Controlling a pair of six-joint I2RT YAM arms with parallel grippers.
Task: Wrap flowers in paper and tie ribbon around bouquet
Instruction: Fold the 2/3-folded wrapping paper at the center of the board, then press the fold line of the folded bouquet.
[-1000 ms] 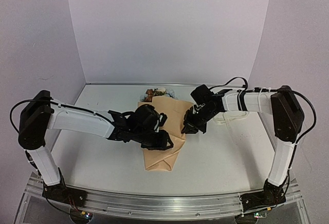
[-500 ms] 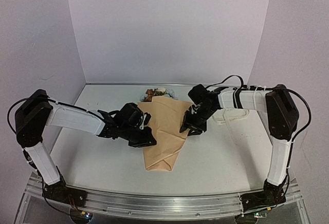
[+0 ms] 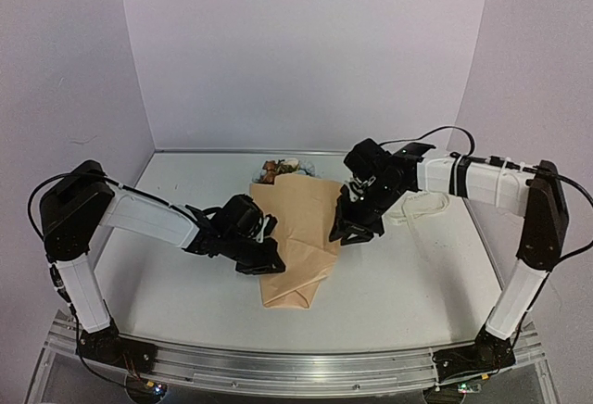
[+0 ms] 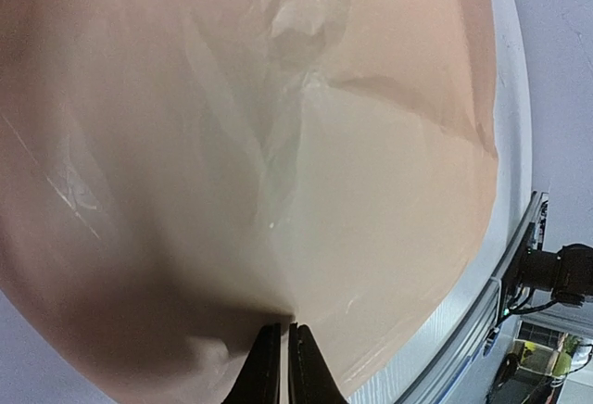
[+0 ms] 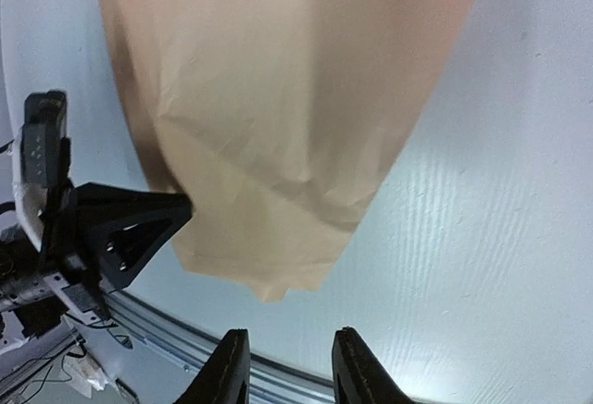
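Observation:
The tan paper (image 3: 298, 228) lies folded into a slim cone on the table, its narrow end towards me. The flowers (image 3: 281, 168) show their heads just past the wide far end. My left gripper (image 3: 269, 258) sits at the cone's left edge. In the left wrist view its jaws (image 4: 281, 353) are pressed together on a fold of the paper (image 4: 324, 191). My right gripper (image 3: 346, 233) hovers at the cone's right edge, open, with nothing between its fingers (image 5: 232, 358) and the paper (image 5: 278, 98) lying beyond them. The cream ribbon (image 3: 422, 208) lies loose on the right, under the right arm.
The white table (image 3: 417, 284) ends at an aluminium rail (image 3: 296, 362) along the near edge. Pale walls close the back and both sides. The left gripper's black finger (image 5: 120, 228) reaches into the right wrist view beside the cone.
The left gripper drew back from over the cone to its left edge and closed on the paper. The right gripper opened, and its forearm swung up and to the right.

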